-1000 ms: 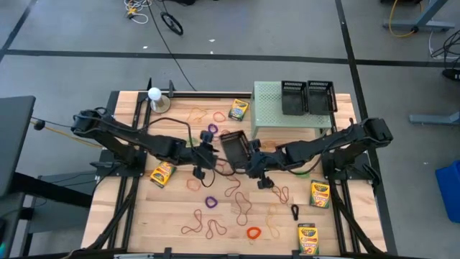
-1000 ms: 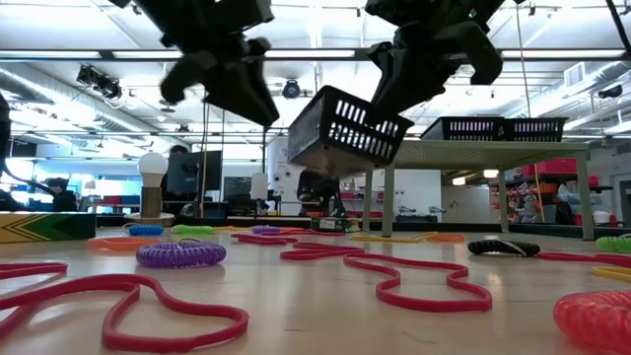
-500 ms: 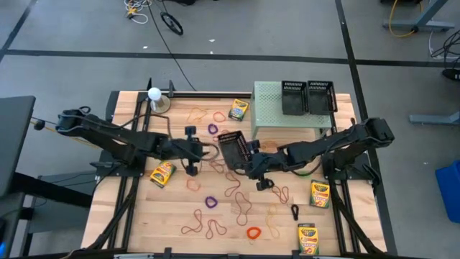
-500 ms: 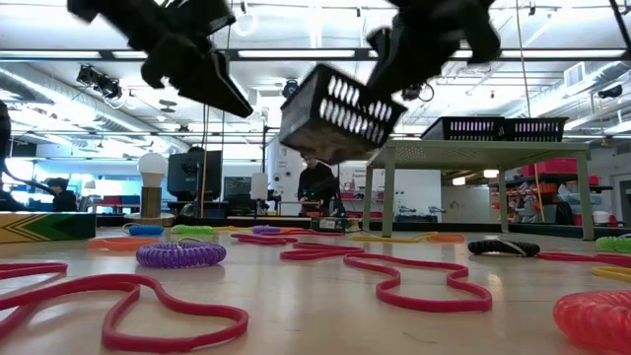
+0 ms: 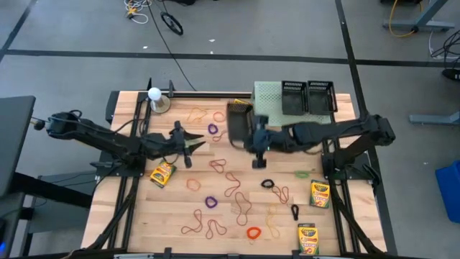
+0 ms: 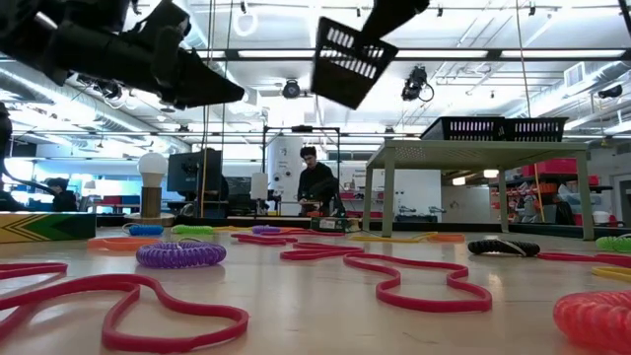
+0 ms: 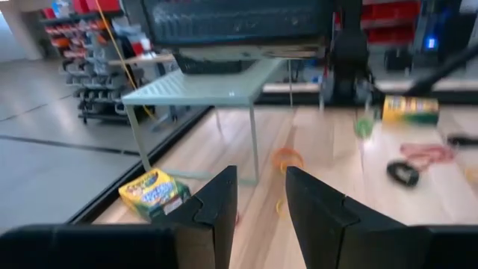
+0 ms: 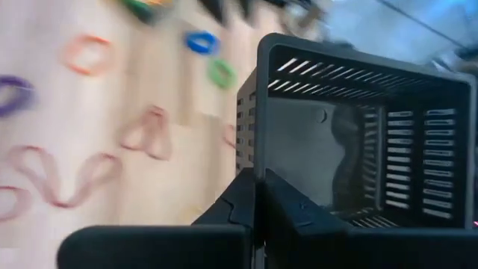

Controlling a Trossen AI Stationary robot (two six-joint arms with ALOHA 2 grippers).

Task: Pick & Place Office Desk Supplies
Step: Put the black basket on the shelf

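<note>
Two dark fingers [image 8: 254, 205] of the right gripper [image 5: 246, 137] are clenched on the near wall of a black mesh basket [image 8: 358, 142], pinching its rim and carrying it in the air, tilted, above the worktop [image 5: 144, 208]. From overhead the basket sits just beside the front left corner of the pale green perforated stand [image 5: 267, 97], which bears two more black baskets [image 5: 307, 97] on its top. In the low view the carried basket hangs high, clear of the wood.

The left gripper [image 5: 188, 139] holds nothing; its fingers [image 7: 216, 205] stand released, with a clear gap between them, hovering over the left half of the worktop and pointing toward the stand.

The office supplies lie scattered on the worktop: thin red and tan rubber-band loops [image 5: 233, 188] across the middle and front, a purple ring [image 5: 210, 202] near the centre, an orange ring [image 5: 253, 232] at the front, and a black ring [image 5: 267, 184] under the right arm. One crayon box [image 5: 162, 173] lies below the left arm, and two others [image 5: 320, 194] lie at the front right. A white ball on a round base [image 5: 154, 96] stands at the rear left corner.
</note>
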